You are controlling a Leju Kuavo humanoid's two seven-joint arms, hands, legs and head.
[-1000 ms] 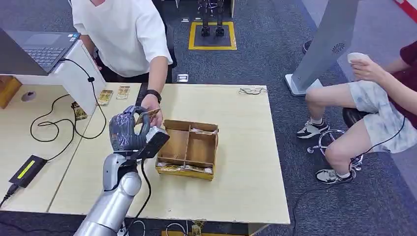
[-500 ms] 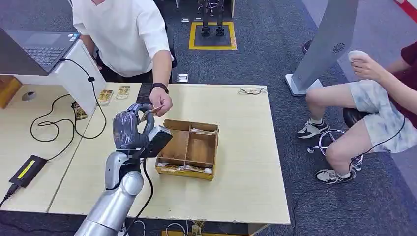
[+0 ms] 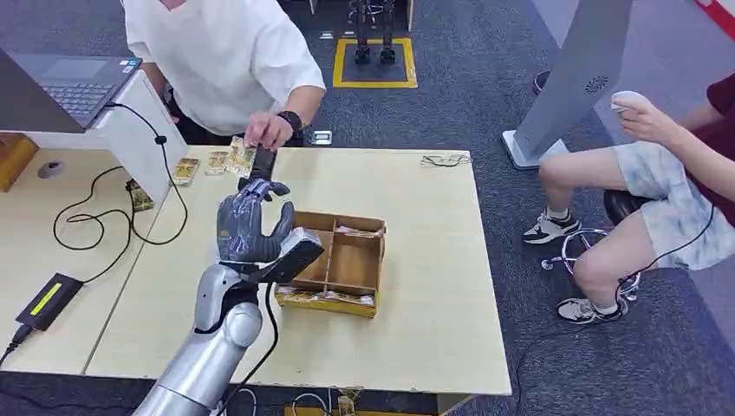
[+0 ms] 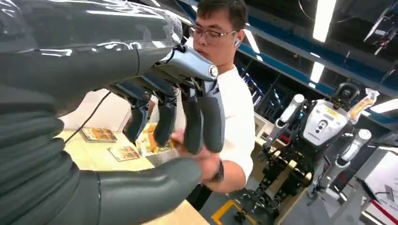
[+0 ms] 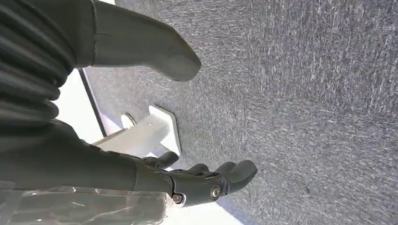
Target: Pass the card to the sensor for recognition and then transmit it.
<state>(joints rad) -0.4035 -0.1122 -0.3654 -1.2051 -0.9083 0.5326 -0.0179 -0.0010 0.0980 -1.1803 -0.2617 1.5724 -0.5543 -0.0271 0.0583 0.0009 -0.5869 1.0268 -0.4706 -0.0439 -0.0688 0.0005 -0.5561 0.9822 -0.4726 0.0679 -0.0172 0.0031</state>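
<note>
Wooden table point(image 3: 416, 260), card point(image 3: 240, 159) beyond empty left hand point(image 3: 251, 227)

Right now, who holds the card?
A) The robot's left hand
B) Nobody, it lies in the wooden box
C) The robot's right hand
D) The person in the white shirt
D: the person's hand pinches the card above the table's far edge, while the left hand is raised below it with fingers still curled, holding nothing.

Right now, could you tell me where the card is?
In the head view the card is in the person's hand, above the table's far edge, just beyond the left hand.
</note>
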